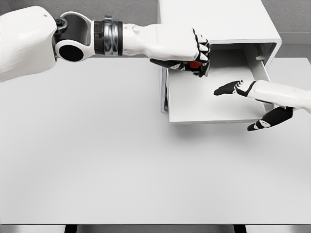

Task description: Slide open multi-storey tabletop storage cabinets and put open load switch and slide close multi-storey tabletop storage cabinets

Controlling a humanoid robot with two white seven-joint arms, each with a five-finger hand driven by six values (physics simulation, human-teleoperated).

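The left robot hand [197,53] is closed around the load switch [195,64], of which only a red and dark part shows under the fingers. It hangs over the far left corner of the open drawer [204,109] of the storage cabinet [218,22], so the drawer floor lies directly below and toward the robot. The right robot hand [252,104], fingers spread and holding nothing, is at the drawer's near right edge, likely the nearer one for pushing it shut.
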